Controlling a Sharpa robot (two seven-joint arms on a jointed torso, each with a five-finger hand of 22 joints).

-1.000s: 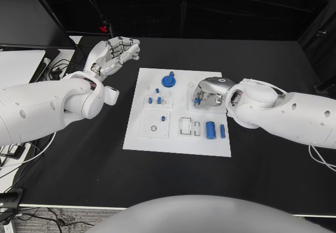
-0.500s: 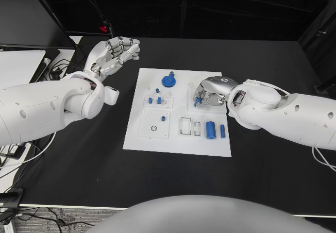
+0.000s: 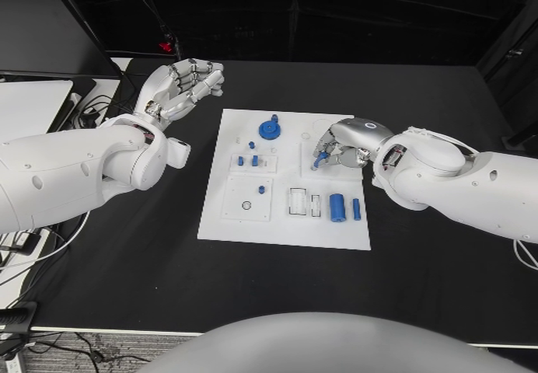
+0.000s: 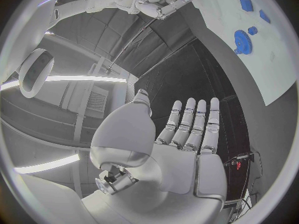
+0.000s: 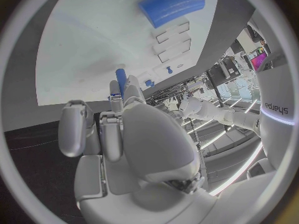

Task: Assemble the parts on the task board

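Head view: the right hand (image 3: 340, 151) has lifted slightly rightward over the task board (image 3: 287, 225), pinching a small blue peg (image 3: 322, 156); the left hand (image 3: 179, 85) stays spread, far left. Right wrist view: fingers (image 5: 115, 102) clamp the peg (image 5: 121, 77), likely carrying it to a socket.

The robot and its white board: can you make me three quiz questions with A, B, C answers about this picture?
1. Where is the left hand?
A. On the board
B. Over the black table, beside the board
C. Under the table

2. What colour is the gear on the task board?
A. Blue
B. Red
C. Green

3. What is the right hand doing?
A. Lying flat and open
B. Waving high
C. Pinching a small blue part

Answers: 1 B, it hovers off the board's edge. 2 A, it is plainly blue. 3 C, the right wrist view shows the part at the fingertips.
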